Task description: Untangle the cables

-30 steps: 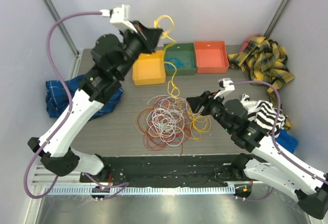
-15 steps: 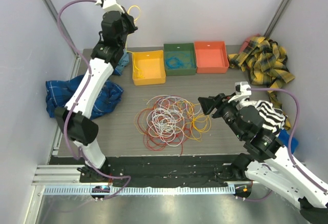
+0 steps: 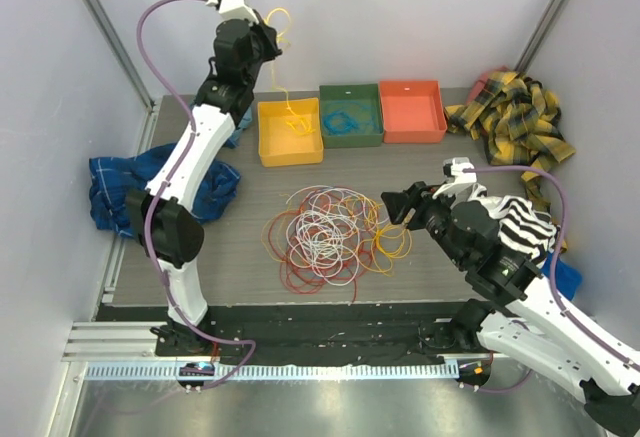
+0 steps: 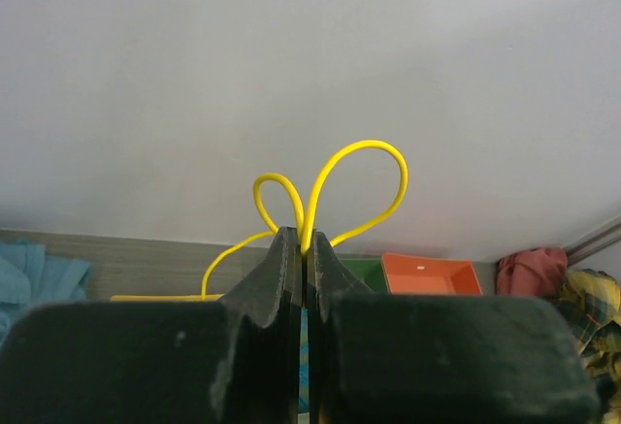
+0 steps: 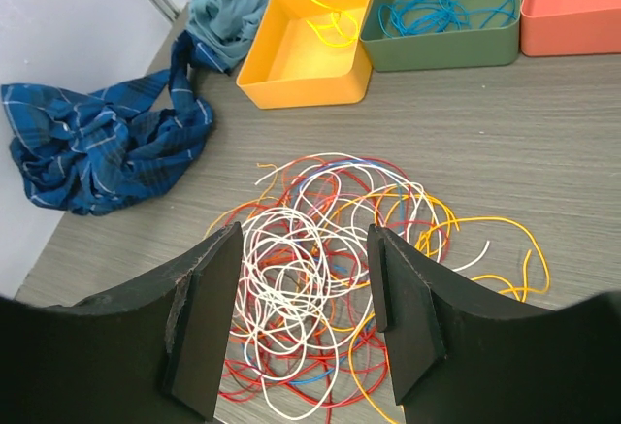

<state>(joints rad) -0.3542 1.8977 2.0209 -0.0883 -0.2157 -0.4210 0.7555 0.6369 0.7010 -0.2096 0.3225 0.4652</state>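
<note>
Compared with a second ago, the left arm is no longer raised so high over the surface. It is stretched out toward the back left, and its left tool [image 3: 270,42] sits further left and lower, above the yellow bin [image 3: 292,158] instead of beside the green bin [image 3: 352,140]. The yellow cable [image 3: 283,67] pinched in it no longer runs taut down across the green bin into the pile of cables [image 3: 325,237]. It is free of the pile, hangs straight down, and its lower end lies inside the yellow bin. The right tool [image 3: 393,202] sits slightly further right, off the pile's edge, a little closer to it than half a second ago.
</note>
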